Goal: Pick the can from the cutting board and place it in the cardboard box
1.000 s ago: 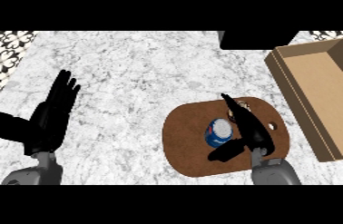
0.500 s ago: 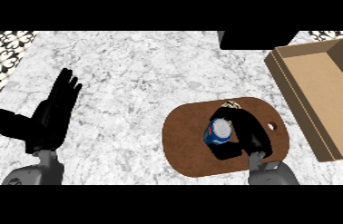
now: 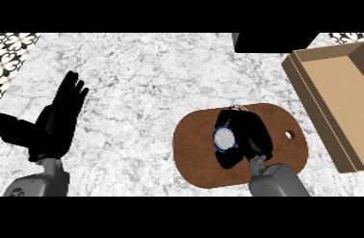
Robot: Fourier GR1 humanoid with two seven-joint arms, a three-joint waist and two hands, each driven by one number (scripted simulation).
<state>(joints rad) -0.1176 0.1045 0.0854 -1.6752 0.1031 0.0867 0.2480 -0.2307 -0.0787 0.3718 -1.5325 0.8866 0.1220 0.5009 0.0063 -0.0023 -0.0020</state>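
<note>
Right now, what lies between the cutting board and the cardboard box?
Head view: only bare marble counter separates the cutting board from the cardboard box.

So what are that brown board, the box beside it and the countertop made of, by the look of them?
The cutting board looks like dark wood: matte reddish brown, with a hanging hole. The cardboard box seems plain cardboard: flat tan, thin walls, open top. The counter looks like polished marble or similar stone, white with grey veins. The can under the right hand shows a pale, probably metal, top with a blue rim.
</note>
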